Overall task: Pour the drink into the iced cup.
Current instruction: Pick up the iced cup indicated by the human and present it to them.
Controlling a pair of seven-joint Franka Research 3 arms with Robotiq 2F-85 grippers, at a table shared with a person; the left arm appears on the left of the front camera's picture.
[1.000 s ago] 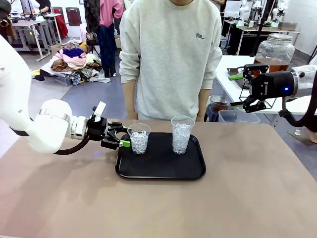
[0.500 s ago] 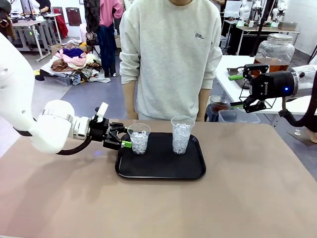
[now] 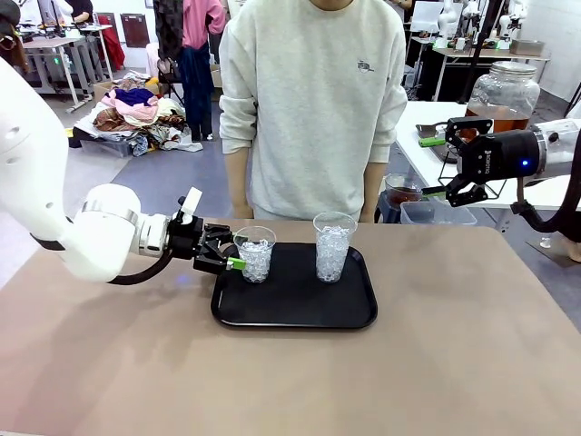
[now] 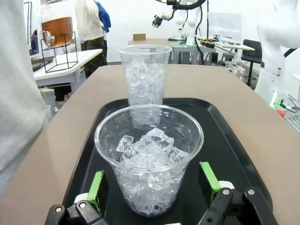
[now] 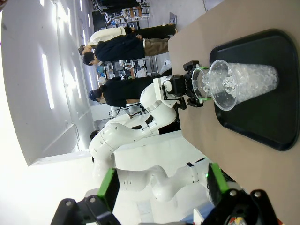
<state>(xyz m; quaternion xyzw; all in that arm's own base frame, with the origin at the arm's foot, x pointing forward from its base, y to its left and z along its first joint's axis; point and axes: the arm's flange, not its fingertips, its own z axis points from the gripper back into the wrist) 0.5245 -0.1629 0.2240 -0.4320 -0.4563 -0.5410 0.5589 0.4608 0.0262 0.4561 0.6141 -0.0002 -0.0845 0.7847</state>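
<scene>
Behind right gripper [image 3: 438,167] (jaws wide), drink [image 3: 513,118] partly hidden.

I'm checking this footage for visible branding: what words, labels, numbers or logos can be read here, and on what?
Print on the right pincer's black body: too blurred to read.
Emblem on the person's sweatshirt: too small to read.
No other text is legible.

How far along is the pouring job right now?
Done: a shorter cup and a taller cup, both iced, stand on the black tray. In hand: the left gripper, fingers open, flanks the shorter cup, not closed on it. Left: gripping, then filling; the drink sits in the dispenser jar.
</scene>
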